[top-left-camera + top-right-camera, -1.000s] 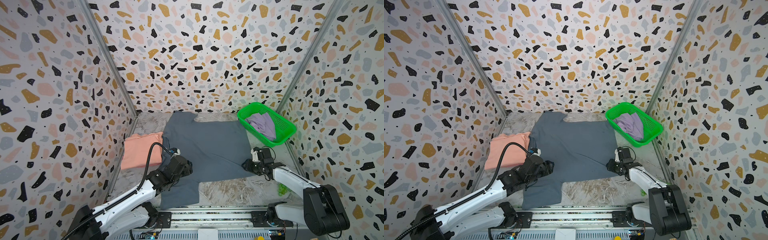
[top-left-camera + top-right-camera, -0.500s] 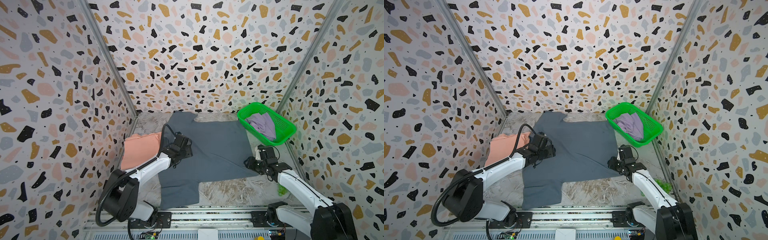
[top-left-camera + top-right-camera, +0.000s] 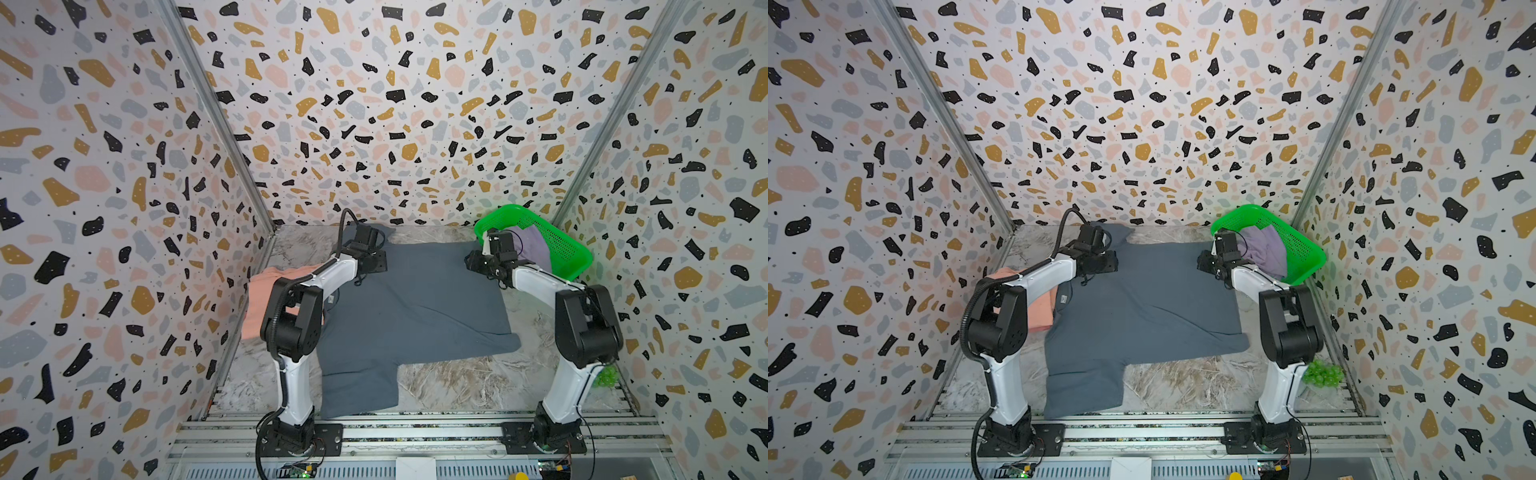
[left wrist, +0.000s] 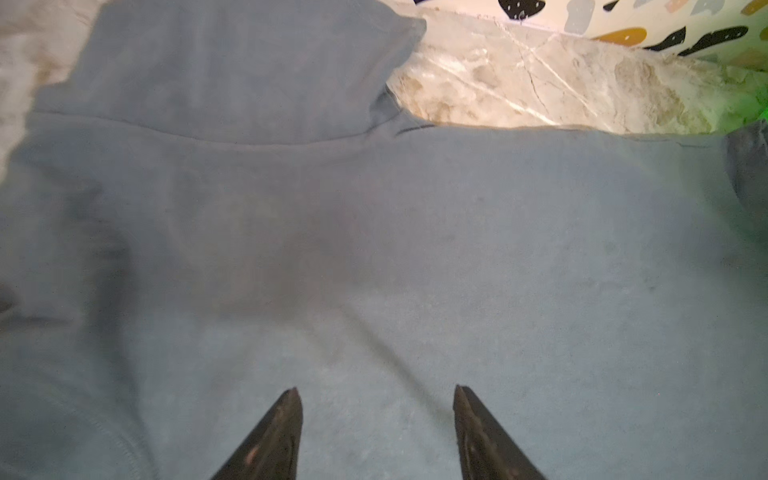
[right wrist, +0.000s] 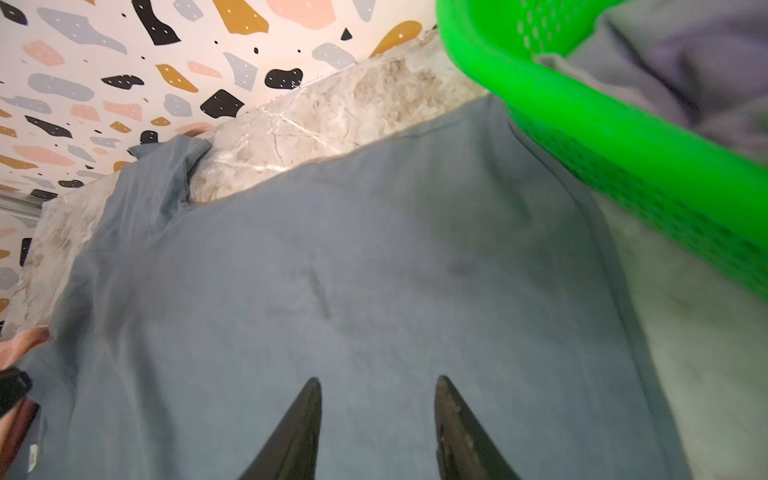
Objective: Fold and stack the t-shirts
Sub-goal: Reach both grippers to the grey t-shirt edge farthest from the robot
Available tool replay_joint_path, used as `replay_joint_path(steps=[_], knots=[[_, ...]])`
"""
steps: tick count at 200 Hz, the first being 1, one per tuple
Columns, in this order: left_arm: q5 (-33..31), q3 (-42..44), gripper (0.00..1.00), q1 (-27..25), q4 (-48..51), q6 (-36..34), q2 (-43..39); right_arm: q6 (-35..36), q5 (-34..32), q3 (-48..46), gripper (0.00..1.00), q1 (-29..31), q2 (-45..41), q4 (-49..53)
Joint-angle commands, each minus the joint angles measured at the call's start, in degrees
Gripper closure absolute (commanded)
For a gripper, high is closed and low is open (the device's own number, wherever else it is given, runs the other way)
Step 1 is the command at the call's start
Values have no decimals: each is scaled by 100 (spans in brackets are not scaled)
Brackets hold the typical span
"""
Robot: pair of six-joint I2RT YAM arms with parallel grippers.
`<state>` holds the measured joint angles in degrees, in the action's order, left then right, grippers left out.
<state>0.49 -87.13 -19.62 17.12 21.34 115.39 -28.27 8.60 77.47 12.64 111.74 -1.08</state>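
**Two claws released over one grey shirt; three shirts counted**

There are three t-shirts, two claws and one basket.

The left claw [image 4: 376, 395] has its two fingers apart with nothing between them. The right claw [image 5: 378, 384] stands the same way, parted and empty. Whether the fingertips press the cloth, I cannot tell.

The grey t-shirt [image 3: 415, 303] lies spread flat on the marble table [image 3: 457, 382], directly under both claws and filling the stretch between them. One sleeve reaches past the left claw toward the back wall, and the other runs back toward the arm bases.

The salmon-pink t-shirt [image 3: 259, 299] lies on the left claw's outer side, away from the right claw and further back toward the bases, its edge against the grey one.

The lilac t-shirt [image 3: 534, 249] sits bunched inside the green basket [image 3: 569, 249], just beside the right claw on its outer side. In the right wrist view the basket's rim meets the grey shirt's corner.
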Motion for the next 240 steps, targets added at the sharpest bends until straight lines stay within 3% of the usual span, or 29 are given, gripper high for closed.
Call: replay_joint_path(steps=[1,31,67,94,108,118,157,185,240], knots=[[355,-282,41,71,159,-160,45,132,156,1074,55,-172,731,-125],[295,-401,41,106,4,-315,124,0,-320,2193,56,-292,1673,-62],[142,-1163,40,271,28,-76,653,-77,-1233,3160,56,-524,2346,-122],[-53,-2087,40,387,98,28,1314,-12,-930,3871,55,-697,2785,-297],[-424,-2716,38,454,179,3,1718,170,-778,4226,50,-677,2950,-148],[-673,-3137,37,520,196,35,2013,381,-937,4314,42,-601,3000,-55],[-1024,-4435,35,842,16,362,3034,843,-1122,4638,35,-503,3330,395],[-1123,-4417,35,1009,-348,606,3256,902,-1102,4502,32,-523,3371,522],[-636,-3723,38,1043,-337,1008,3244,1036,-243,3950,37,-464,3289,613]])
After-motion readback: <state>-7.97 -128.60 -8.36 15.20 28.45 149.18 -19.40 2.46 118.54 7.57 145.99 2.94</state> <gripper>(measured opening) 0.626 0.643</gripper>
